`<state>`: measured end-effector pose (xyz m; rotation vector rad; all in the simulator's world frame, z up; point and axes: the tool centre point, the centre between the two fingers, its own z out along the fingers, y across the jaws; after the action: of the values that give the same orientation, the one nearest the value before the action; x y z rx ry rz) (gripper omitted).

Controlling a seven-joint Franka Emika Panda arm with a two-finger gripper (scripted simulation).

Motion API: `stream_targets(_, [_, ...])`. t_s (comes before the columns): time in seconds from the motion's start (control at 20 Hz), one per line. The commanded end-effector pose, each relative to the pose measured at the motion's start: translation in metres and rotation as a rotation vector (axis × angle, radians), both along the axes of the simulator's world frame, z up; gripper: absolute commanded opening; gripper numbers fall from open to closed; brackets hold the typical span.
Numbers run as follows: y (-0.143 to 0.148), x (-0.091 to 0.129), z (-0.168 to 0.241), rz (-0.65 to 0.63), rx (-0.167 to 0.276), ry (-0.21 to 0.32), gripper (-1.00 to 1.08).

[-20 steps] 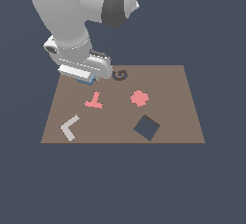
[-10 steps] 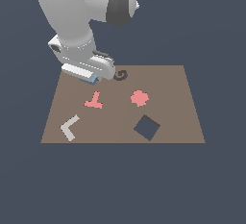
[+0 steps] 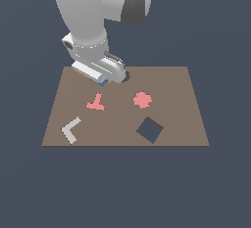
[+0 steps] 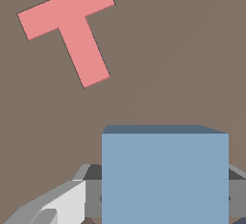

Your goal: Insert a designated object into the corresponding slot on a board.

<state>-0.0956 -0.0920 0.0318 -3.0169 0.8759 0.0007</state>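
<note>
Gripping blue block (image 4: 165,175), fingers (image 4: 57,204) clamped either side, above board (image 3: 176,82), pink T (image 4: 72,28) nearby.

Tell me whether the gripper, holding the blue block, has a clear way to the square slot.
Probably yes. The gripper holds the blue block above the board. The dark square slot lies open; the pink blob near the path is flat, so it should not obstruct.
</note>
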Motion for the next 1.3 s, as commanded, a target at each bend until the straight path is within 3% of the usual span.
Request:
stream_targets(0.0, [0.010,0.000,0.001,-0.059,0.000,-0.001,-1.00])
stream_targets(0.6, [0.070,0.014,0.003,-0.406,0.000,-0.001,-1.00])
stream_targets(1.25, [0.129,0.055,0.005,-0.805,0.000,-0.002,-1.00])
